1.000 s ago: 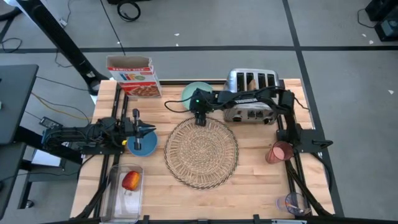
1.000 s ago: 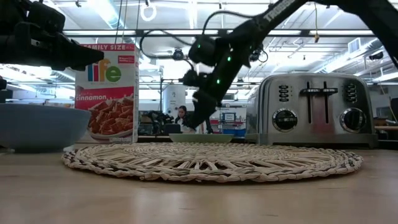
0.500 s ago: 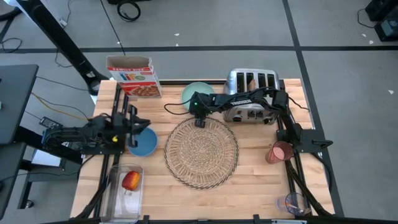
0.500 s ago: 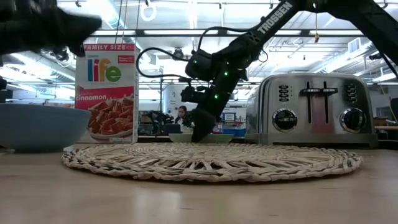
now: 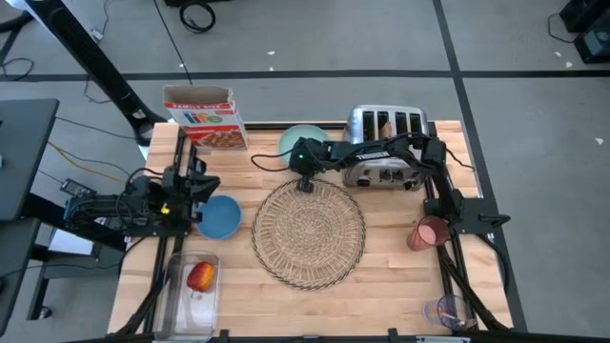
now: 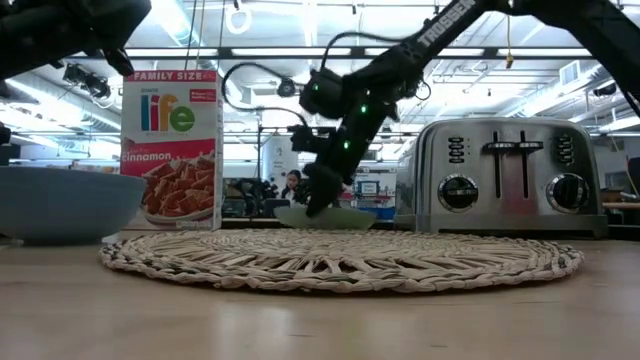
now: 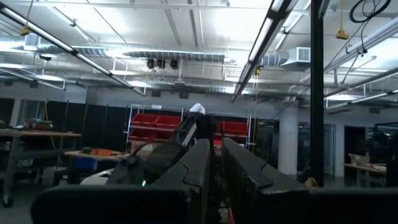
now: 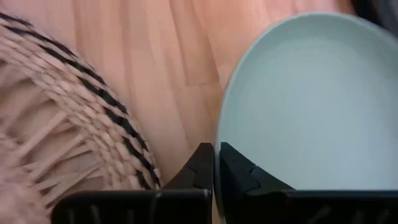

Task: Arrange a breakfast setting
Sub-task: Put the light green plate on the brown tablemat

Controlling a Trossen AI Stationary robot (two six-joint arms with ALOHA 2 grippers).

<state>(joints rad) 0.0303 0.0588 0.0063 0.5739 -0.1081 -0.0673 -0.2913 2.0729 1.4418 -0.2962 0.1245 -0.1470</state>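
Kept low by the far edge of the round woven straw placemat (image 5: 309,229), at the near rim of the mint-green plate (image 5: 297,141) within the last second, the right gripper (image 5: 306,182), with jaws pinched from half open to fully shut. Clenched on the plate's near rim, going by the right wrist view, where the mint-green edge (image 8: 219,134) meets the closed fingertips. Plate near edge raised a little in the low view (image 6: 325,216), tilted off the table (image 5: 400,276). Pulled back toward the left edge of the table, the left gripper (image 5: 198,181), just beyond the blue bowl (image 5: 218,217), jaws nearly shut and holding nothing, aimed out into the room. Elsewhere: pink cup (image 5: 430,232) at the right side, red apple (image 5: 199,276) in the clear plastic bin (image 5: 179,295) at the near left, cereal box (image 5: 207,118) far left, chrome toaster (image 5: 385,145) just right of the plate. Likely next: lift and carry onto the placemat. Risk of slip, with so thin a bite on a smooth, shallow rim and the plate's weight hanging off one edge. Risk also of dragging the far edge across the table or snagging the placemat's weave if carried too low.
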